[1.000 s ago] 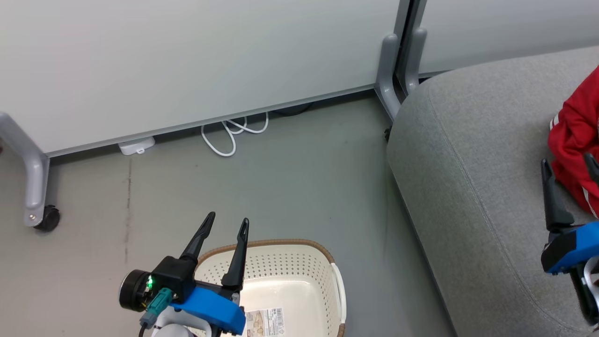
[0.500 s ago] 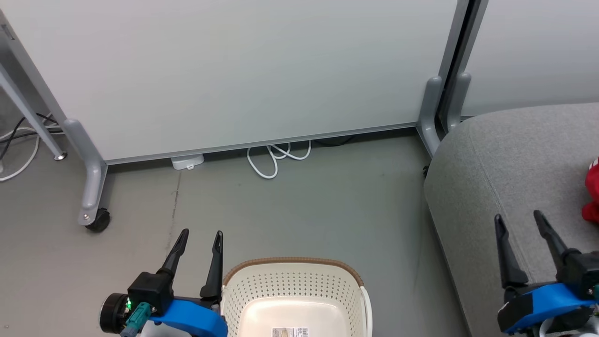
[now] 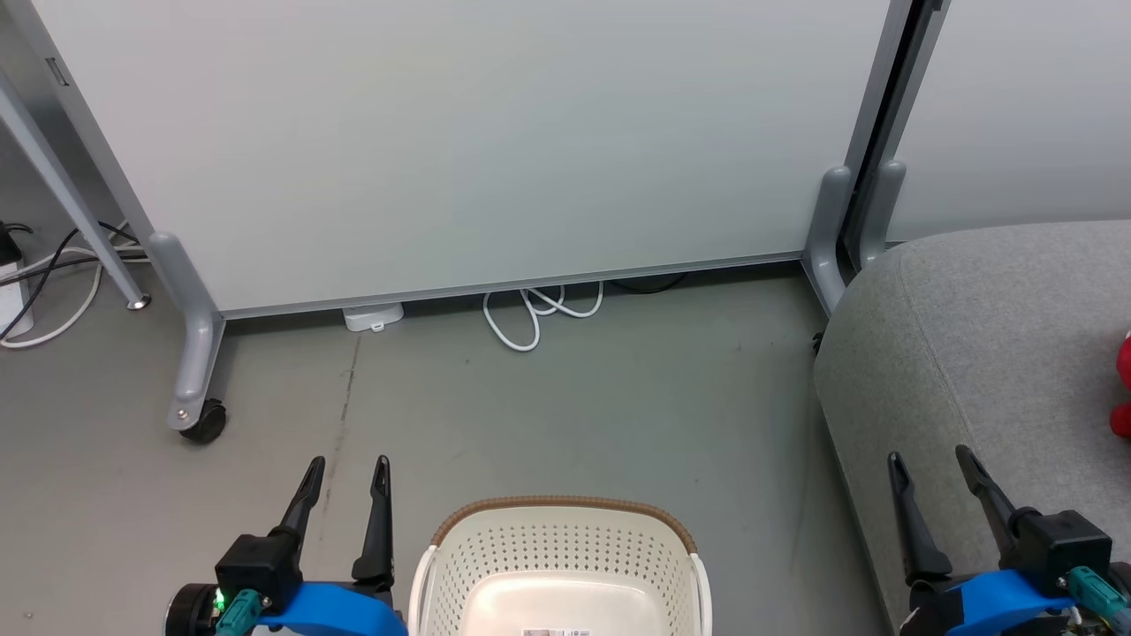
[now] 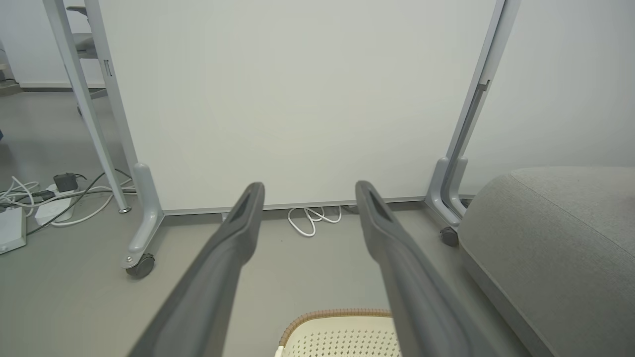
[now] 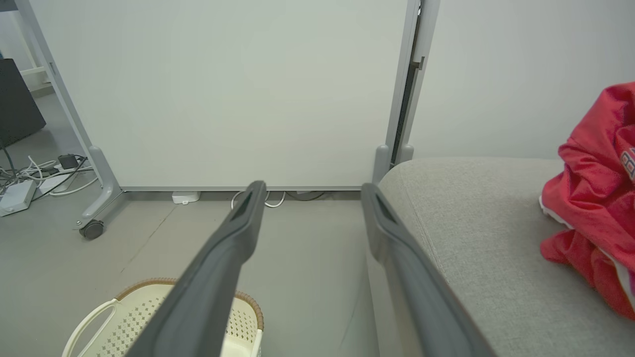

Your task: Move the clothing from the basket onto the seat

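The red clothing lies bunched on the grey seat, well in from its rounded left edge. The part of the basket floor that shows is bare, so the transfer looks done, with only a check of the basket's hidden near end seemingly left. The left gripper hovers just left of the basket and the right gripper over the seat's near left corner, both pointing forward, fingers apart and holding nothing.

Floor: grey, with a dark scuff line on its left part.
Partition panel: pale, upright, on grey legs.
Caster: black, under the left leg.
White cable: looped below the panel (near a small white box).
Cords: black and white, far left.
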`<state>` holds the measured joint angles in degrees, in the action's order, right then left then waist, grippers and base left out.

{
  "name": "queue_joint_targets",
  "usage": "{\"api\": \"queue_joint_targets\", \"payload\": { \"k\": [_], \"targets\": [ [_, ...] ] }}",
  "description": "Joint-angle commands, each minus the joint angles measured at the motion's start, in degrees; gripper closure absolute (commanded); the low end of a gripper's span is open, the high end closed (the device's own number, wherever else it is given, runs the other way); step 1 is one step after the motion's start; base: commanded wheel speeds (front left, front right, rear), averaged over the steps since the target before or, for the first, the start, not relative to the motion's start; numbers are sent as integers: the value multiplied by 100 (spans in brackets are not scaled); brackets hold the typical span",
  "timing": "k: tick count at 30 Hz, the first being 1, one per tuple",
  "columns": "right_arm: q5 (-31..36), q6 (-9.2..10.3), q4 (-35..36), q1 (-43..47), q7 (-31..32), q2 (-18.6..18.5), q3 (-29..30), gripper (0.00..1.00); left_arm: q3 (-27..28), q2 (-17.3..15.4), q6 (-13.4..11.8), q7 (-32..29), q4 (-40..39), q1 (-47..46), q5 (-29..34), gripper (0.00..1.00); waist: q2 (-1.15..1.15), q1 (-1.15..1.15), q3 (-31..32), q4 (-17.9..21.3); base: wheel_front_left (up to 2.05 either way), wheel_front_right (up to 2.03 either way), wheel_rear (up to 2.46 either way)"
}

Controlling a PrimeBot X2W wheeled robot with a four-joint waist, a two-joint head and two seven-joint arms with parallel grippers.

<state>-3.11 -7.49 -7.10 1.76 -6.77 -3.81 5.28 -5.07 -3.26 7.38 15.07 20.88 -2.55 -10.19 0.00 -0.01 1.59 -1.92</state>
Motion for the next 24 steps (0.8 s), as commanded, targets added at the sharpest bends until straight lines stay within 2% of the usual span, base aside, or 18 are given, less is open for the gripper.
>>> {"api": "queue_joint_targets", "payload": {
  "k": [1, 16, 17, 24],
  "targets": [
    [-35, -1, -34, 82, -30, 29, -1, 0, -3, 5, 11, 15, 13, 10, -33, 0, 0, 1, -1, -4, 0, 0, 0],
    [-134, -1, -218, -54, -107, 87, -108, 0, -150, -100, 12, 15, 215, -102, -147, 0, 0, 1, -45, -42, 0, 0, 0],
    [-115, 0, -224, -15, -86, 66, -110, 100, -137, -60, 0, -1, 224, -13, -131, 100, 0, 1, -45, -41, 0, 0, 0],
    [-130, 0, -612, 66, -74, 97, -112, 100, -133, -2, 0, -45, 568, 286, -156, 100, 0, 1, -46, -41, 0, 0, 0]
  ]
}}
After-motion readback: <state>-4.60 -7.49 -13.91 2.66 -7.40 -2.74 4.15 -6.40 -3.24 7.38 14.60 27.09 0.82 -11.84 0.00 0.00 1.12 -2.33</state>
